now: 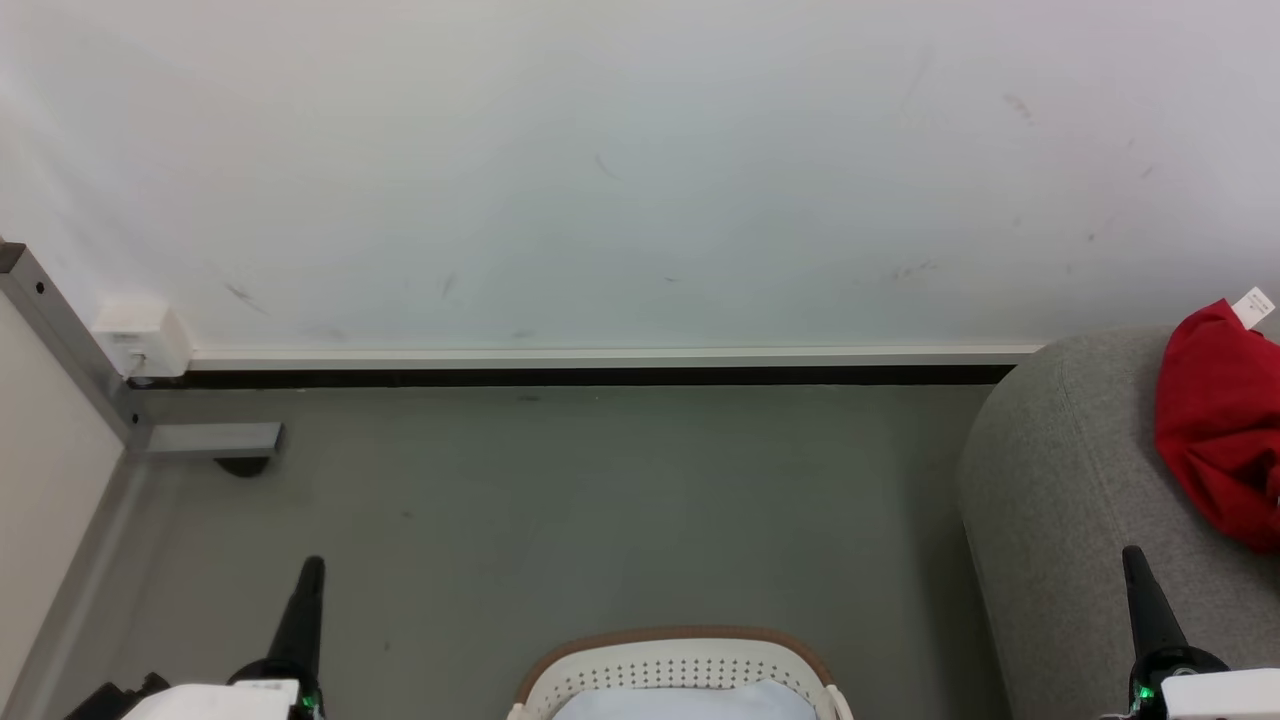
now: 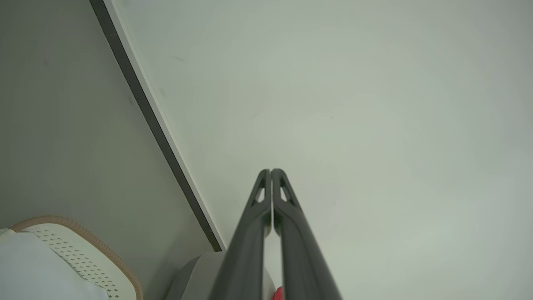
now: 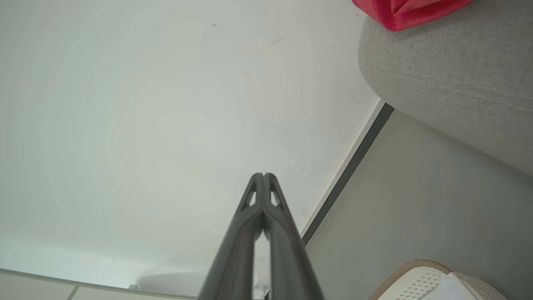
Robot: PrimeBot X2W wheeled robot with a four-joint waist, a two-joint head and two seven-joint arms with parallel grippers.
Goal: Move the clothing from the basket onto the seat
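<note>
Left end effector (image 1: 312,566) closed, empty, aimed at wall (image 1: 640,150), right end effector (image 1: 1130,554) likewise

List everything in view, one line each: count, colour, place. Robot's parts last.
garment: one, bright red with a white tag, lying on the seat at the right edge.
seat: one, grey woven fabric, right side.
basket: one, white with a brown rim, bottom centre.
pale cloth: one, pale blue-white, inside the basket.
wall box: one, white, low on the wall at left.
metal frame: one, grey, left edge.
floor: grey, middle.
left gripper: one, dark, shut, empty, lower left.
right gripper: one, dark, shut, empty, lower right.
</note>
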